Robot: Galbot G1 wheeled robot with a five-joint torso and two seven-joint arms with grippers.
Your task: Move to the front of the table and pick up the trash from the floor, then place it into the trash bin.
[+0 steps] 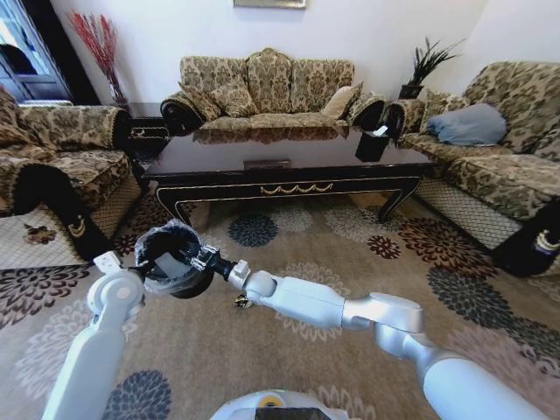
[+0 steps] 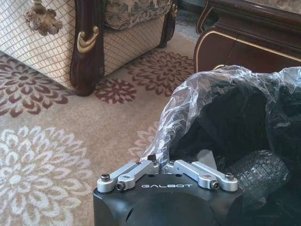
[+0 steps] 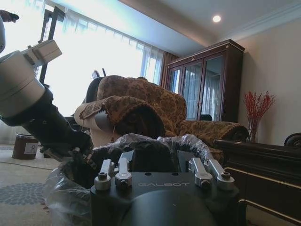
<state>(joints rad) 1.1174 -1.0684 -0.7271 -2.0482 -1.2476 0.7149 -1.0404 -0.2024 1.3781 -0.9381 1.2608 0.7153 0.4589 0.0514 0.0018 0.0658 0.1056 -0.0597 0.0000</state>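
The black trash bin [image 1: 175,267] with its clear liner hangs above the carpet in front of the dark wood table [image 1: 289,186]. My left gripper [image 1: 144,265] is shut on the bin's rim and liner [image 2: 188,113]; in the left wrist view its fingers [image 2: 160,164] pinch the plastic edge. My right gripper [image 1: 204,260] reaches over the bin's opposite rim, its finger links spread wide in the right wrist view [image 3: 159,162]. Inside the bin lie a ridged clear piece [image 2: 258,175] and a white scrap [image 2: 207,157]. A small dark shiny wad of trash [image 1: 242,302] lies on the carpet beside the right forearm.
Patterned sofas stand to the left [image 1: 61,166], behind the table [image 1: 262,92] and to the right [image 1: 499,149]. A black tissue box [image 1: 374,144] sits on the table's right end. Open flowered carpet [image 1: 350,254] lies between me and the table.
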